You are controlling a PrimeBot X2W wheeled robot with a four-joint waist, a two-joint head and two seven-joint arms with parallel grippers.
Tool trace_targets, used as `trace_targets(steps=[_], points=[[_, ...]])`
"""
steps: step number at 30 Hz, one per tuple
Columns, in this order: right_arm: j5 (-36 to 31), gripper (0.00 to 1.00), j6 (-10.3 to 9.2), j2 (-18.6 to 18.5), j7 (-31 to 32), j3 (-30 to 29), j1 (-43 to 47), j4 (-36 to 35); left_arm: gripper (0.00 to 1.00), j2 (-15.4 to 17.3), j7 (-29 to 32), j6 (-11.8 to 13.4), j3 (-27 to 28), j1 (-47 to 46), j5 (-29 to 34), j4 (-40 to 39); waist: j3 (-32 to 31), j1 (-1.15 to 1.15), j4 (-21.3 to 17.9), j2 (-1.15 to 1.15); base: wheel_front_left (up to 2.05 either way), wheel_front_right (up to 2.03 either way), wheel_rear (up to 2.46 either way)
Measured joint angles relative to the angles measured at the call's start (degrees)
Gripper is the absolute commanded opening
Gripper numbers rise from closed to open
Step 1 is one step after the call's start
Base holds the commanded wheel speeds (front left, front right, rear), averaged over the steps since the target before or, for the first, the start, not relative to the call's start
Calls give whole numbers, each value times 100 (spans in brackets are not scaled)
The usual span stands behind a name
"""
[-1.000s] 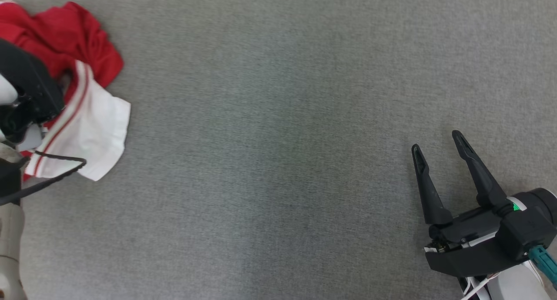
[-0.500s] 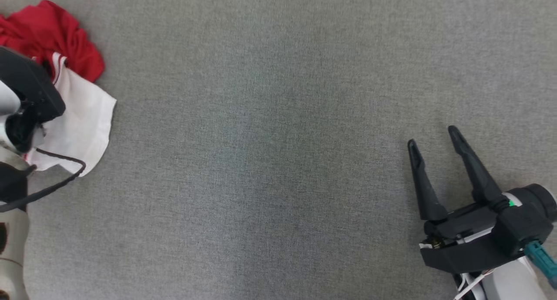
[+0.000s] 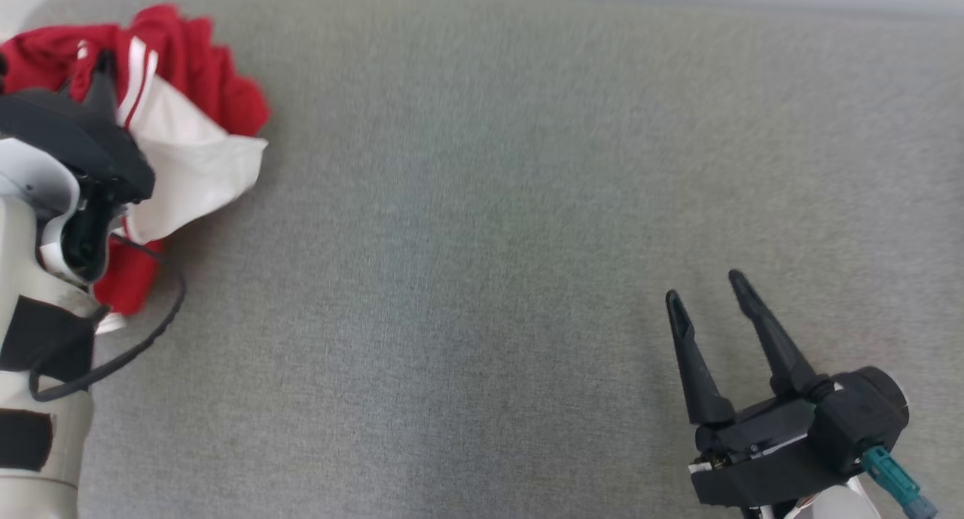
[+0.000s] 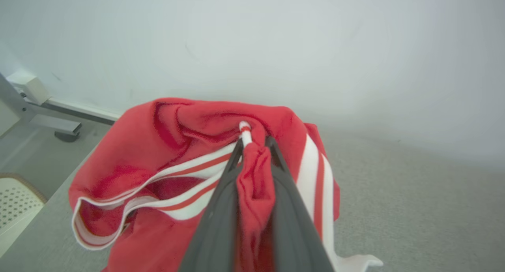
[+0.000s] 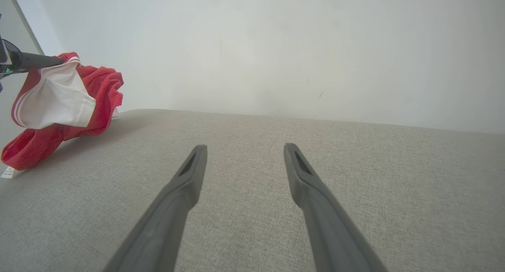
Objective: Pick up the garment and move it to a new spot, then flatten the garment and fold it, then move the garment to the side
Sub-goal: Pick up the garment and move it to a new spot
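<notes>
Left wrist view is showing the left gripper (image 4: 254,139) with its jaws clenching a bunched fold of the red garment (image 4: 158,145). The cloth is being squeezed between the two dark fingers (image 4: 221,209), and a white-trimmed bit is poking out past their tips. The garment, red with white and red stripes along its edges, is spreading out behind and to both sides of the fingers above the grey fabric-covered surface (image 4: 414,209). Head view is showing the garment sitting at the far left corner of the surface, beside the left arm's pale forearm (image 3: 30,338), with a white panel draping toward the middle and a black cable (image 3: 151,331) looping next to the forearm. Right wrist view is showing the garment hanging from the left gripper's fingers, its lower red end lying on the surface with a small white label (image 5: 8,172) at the bottom. The right gripper (image 3: 704,287) is hovering over the near right part of the surface, well apart from the garment, its jaws standing released with nothing between them. A pale wall (image 5: 276,47) is rising behind the surface.
</notes>
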Motion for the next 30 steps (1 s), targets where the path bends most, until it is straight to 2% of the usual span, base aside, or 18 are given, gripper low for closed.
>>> trace_targets(steps=[10,15,19,25,30], points=[[62,100,0,240,0,12,320,79,0,14,334,-1,-436,493,-549,-1583,-871,-1,-285,-1,0,0,0],[97,100,0,342,0,46,391,76,0,-10,636,38,-575,748,-584,-2387,-1152,-1,-609,-1,0,0,0],[111,100,0,400,-1,100,394,75,0,-86,924,198,-623,1028,-702,-2885,-1306,-1,-936,-1,0,0,0],[124,100,0,414,0,197,366,49,0,-215,1091,392,-726,1320,-742,-3306,-1446,-1,-1471,-1,0,0,0],[114,100,0,421,0,204,349,24,0,-297,1143,438,-849,1507,-743,-3368,-1474,0,-1914,-1,0,0,0]])
